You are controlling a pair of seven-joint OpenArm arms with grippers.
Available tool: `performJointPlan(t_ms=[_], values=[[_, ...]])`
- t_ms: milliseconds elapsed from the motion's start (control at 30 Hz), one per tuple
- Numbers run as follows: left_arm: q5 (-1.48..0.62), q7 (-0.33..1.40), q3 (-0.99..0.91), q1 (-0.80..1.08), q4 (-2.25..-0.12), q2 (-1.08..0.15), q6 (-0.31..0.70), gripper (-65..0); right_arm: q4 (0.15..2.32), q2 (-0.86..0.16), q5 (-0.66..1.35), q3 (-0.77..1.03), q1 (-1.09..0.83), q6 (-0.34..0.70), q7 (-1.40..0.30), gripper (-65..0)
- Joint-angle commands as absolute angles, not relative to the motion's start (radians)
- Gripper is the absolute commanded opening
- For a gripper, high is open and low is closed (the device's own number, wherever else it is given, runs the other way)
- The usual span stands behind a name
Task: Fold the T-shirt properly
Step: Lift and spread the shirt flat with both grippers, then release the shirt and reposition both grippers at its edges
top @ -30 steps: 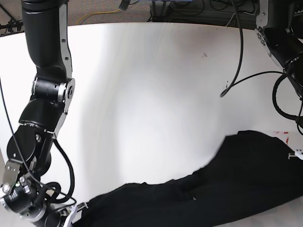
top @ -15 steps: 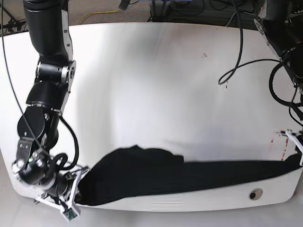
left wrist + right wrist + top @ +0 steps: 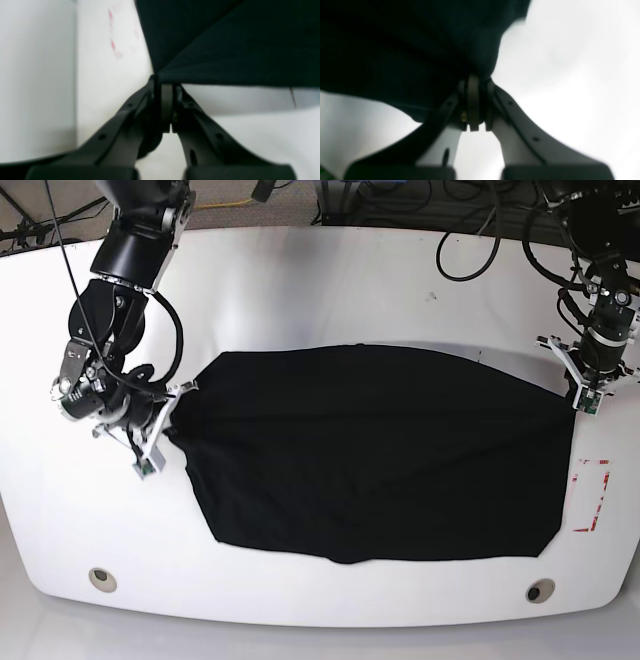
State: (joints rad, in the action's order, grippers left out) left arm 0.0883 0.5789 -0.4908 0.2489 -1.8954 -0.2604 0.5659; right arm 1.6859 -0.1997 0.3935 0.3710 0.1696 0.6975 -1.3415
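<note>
Black T-shirt [image 3: 375,455] is spread wide over the white table [image 3: 300,290], held at 2 upper corners. Right gripper [image 3: 168,412], at the base view's left, is clamped on the shirt's corner there; arm drops from the top-left corner, wrist bent inward twd the cloth. Left gripper [image 3: 581,392], at the view's right, is pinched shut on the other upper corner; arm hangs from top right w/ cables looped above it. Wrist views confirm: left gripper [image 3: 163,82] w/ jaws together on a taut fabric edge, right gripper [image 3: 475,82] closed on bunched cloth.

Edges: shirt's top edge bows toward the far side btwn the grippers, lower edge curves and stops short of the table's near rim. Bare table beyond the shirt to the far side, and a band along the front. Red marks [image 3: 590,495] lie just beside the shirt's right edge.

Vs half a sec ago: shirt was a narrow crumpled strip along the near edge, both grippers higher; now both have gone up-table and the cloth is stretched out flat
</note>
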Motion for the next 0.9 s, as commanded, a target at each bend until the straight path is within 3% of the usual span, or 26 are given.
performJointPlan(t_ms=[0, 333, 633, 700, 867], values=[[0.084, 0.536, -0.498, 0.263, -1.908, -0.277, 0.555, -65.0, 1.704, -0.217, 0.435, 0.392, 0.157, 0.698, -1.326, -65.0], [0.081, 0.529, -0.524, 0.417, -1.914, -0.277, 0.555, -65.0, 1.704, -0.213, 0.575, 0.452, -0.065, 0.698, -1.333, -65.0], [0.081, 0.473, -0.527, 0.473, -1.906, -0.277, 0.556, -65.0, 1.704, -0.213, 0.615, 0.455, -0.087, 0.698, -1.331, -65.0], [0.081, 0.473, -0.526, 0.472, -1.906, -0.277, 0.556, -65.0, 1.705, -0.211, 0.615, 0.455, -0.085, 0.698, -1.33, -61.2], [0.082, 0.472, -0.509, 0.472, -1.906, -0.277, 0.556, -65.0, 1.747, -0.17, 0.616, 0.518, -0.113, 0.698, -1.33, -29.6]])
